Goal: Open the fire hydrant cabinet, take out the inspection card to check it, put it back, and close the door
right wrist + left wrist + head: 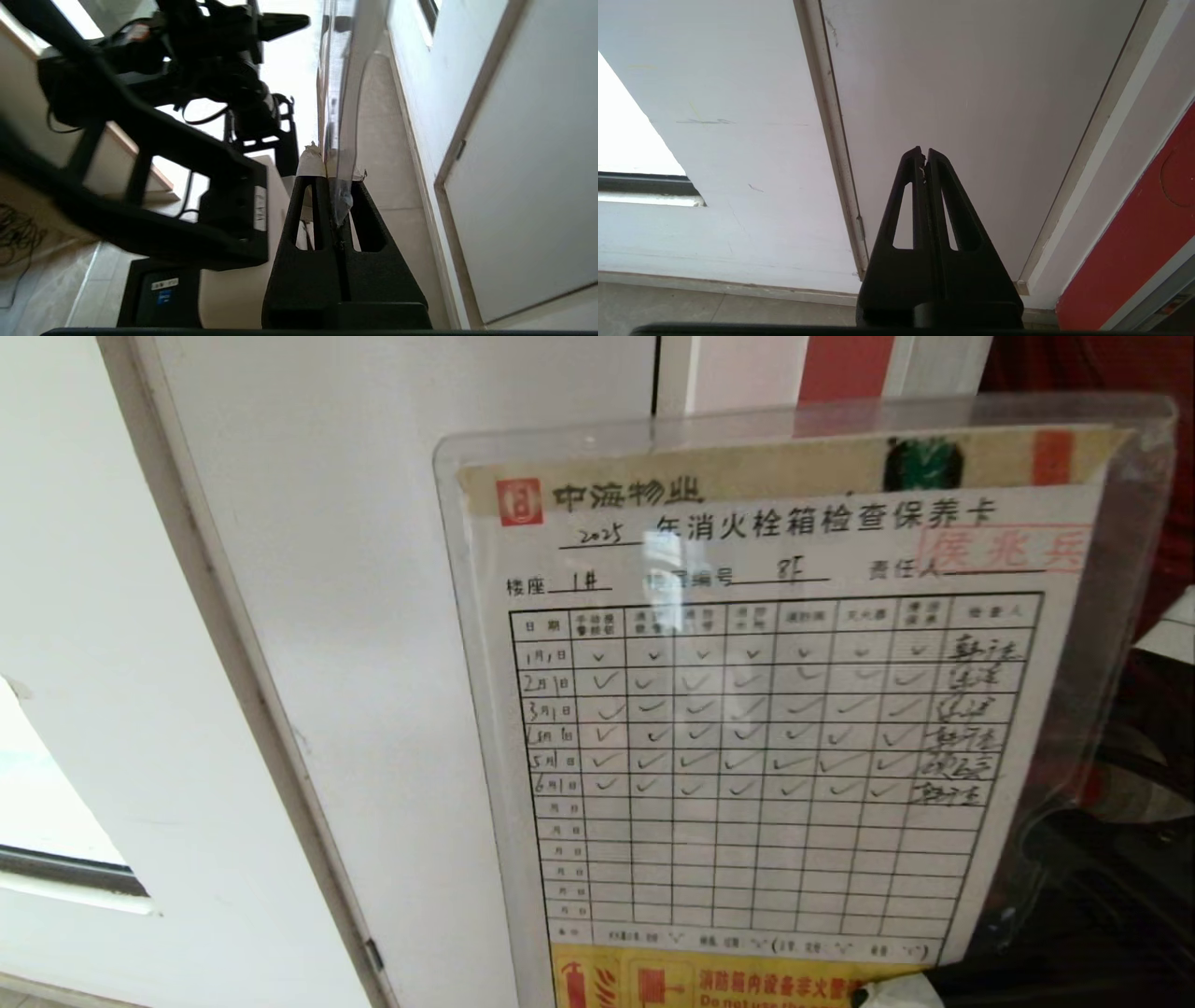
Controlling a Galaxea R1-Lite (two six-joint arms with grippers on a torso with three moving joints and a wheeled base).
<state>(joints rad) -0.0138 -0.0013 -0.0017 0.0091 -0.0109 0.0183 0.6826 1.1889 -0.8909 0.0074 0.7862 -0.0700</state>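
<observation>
The inspection card [766, 728], a white sheet with a printed grid, ticked rows and a yellow band along its lower edge, sits in a clear sleeve and fills the middle of the head view, facing me. My right gripper [329, 165] is shut on the card's lower corner, and its taped tips [892, 992] show at the bottom edge. In the right wrist view the card [343, 93] rises edge-on from the jaws. Red parts of the fire hydrant cabinet [845, 369] [1134, 242] show behind and to the right. I cannot make out the door. My left gripper [924, 151] hangs shut and empty, in front of the white panel.
A plain white door panel [373, 616] with a grey frame strip [252, 691] stands behind the card. A window opening [47, 803] is at the far left. Dark shapes [1120, 877] lie to the card's right. My own body and head [187, 70] are close in front of the card.
</observation>
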